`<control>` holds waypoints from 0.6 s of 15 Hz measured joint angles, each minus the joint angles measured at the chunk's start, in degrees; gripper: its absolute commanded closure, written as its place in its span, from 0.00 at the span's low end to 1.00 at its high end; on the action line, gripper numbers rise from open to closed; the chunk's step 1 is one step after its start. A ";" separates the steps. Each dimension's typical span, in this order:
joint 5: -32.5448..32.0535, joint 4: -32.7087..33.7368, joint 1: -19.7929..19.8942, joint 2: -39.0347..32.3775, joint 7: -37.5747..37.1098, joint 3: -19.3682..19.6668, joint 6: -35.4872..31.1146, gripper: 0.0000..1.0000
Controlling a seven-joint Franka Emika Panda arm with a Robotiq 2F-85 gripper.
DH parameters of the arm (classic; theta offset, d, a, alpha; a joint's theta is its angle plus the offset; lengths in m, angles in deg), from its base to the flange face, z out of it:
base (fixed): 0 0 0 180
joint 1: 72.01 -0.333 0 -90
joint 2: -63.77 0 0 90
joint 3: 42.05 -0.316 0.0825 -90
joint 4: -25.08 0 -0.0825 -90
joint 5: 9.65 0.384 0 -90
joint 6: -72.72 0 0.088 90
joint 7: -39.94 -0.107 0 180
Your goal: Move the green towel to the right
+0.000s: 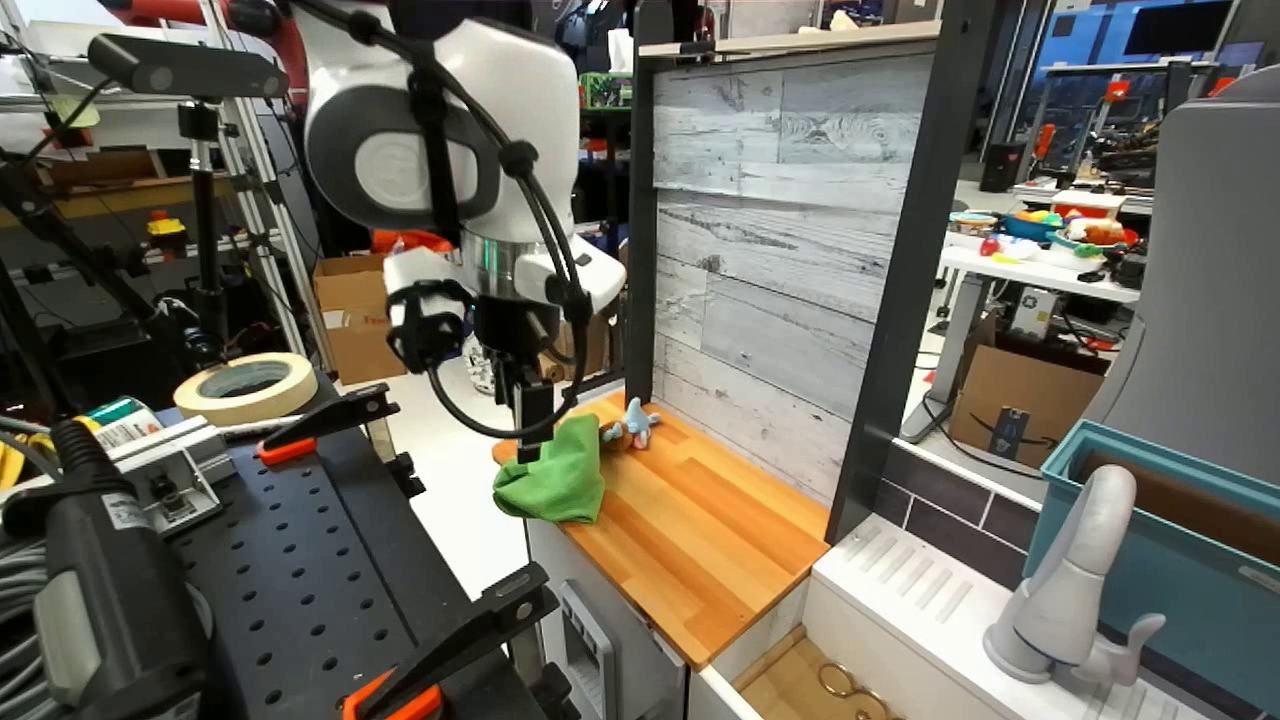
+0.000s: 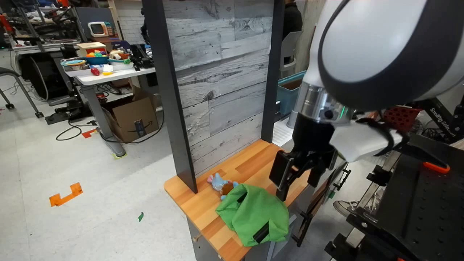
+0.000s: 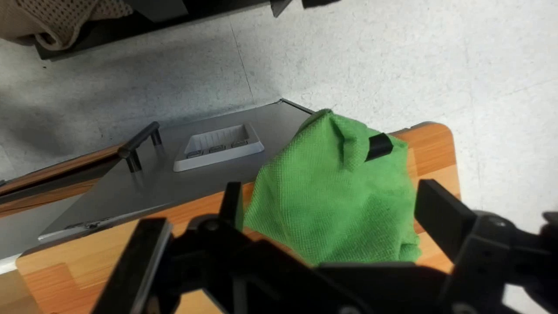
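The green towel [image 1: 562, 472] lies crumpled on the end of the wooden countertop [image 1: 690, 520], partly over its edge. It shows in an exterior view [image 2: 255, 214] with black strips on it. In the wrist view the towel [image 3: 335, 196] fills the space between the fingers. My gripper [image 3: 330, 194] is open, its two black fingers wide apart, with nothing held. In both exterior views the gripper [image 1: 528, 445] hangs pointing down over or beside the towel; it also shows here [image 2: 298, 186]. I cannot tell whether a fingertip touches the cloth.
A small blue plush toy [image 2: 219, 183] lies against the towel, near the grey wood-look back panel [image 2: 224, 83]. Dark posts [image 1: 880, 280] frame the panel. A sink with a grey faucet [image 1: 1065, 580] adjoins the countertop. A black perforated table [image 1: 300, 560] with clamps stands opposite.
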 measured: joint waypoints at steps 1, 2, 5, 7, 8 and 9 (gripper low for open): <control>-1.03 1.92 0.00 -3.02 -0.72 0.00 -1.96 0.00; -2.04 3.62 0.00 -5.66 -1.47 0.01 -3.59 0.00; -5.00 8.56 -0.03 -12.44 -3.47 0.00 -7.05 0.00; -6.28 11.50 -0.05 -15.86 -4.35 -0.04 -8.27 0.00; -6.79 12.83 -0.06 -17.30 -4.62 -0.07 -8.78 0.00; -7.18 14.13 -0.08 -18.64 -4.92 -0.08 -9.02 0.00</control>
